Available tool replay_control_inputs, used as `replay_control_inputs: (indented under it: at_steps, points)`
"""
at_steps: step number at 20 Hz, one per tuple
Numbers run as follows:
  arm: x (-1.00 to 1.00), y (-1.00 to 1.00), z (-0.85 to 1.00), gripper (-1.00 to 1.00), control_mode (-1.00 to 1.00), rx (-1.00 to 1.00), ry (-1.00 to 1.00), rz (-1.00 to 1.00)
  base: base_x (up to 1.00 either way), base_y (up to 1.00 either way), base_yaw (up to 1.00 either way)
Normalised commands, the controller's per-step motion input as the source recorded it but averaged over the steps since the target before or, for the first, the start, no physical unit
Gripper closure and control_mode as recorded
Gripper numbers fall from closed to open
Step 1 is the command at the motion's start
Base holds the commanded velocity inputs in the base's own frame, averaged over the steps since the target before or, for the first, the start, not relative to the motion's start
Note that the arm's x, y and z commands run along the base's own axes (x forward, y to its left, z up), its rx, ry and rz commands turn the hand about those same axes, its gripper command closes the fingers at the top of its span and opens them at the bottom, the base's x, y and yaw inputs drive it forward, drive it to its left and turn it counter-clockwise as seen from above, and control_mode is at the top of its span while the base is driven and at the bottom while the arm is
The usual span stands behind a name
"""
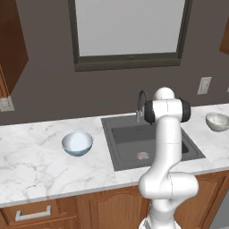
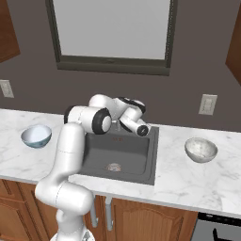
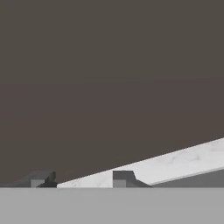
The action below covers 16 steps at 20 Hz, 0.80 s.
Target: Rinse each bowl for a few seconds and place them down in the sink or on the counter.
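Two bowls on the surface: blue bowl left of sink, speckled bowl right. We see our hand w/ fingers apart, grasping nothing, facing the wall.

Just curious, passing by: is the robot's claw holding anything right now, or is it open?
Gripper: open, with nothing between its fingertips; it points at the dark wall above the counter.

Bowls on counter, flanking sink
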Motion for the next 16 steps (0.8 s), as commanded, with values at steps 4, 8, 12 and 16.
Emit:
replay_control_inputs:
  at_steps: [4,8,12,16]
  points:
    - [-0.15,-0.6,-0.38,1.0,-1.0,0.04,0.02,-0.05,0.0,0.0,0.0]
    - [-0.17,-0.59,-0.41,1.0,-1.0,0.04,0.02,-0.05,0.0,0.0,0.0]
    - [-0.19,-0.56,-0.47,1.0,-1.0,0.03,0.02,-0.05,0.0,0.0,0.0]
    - [-0.24,-0.48,-0.55,1.0,-1.0,0.02,0.0,-0.06,0.0,0.0,0.0]
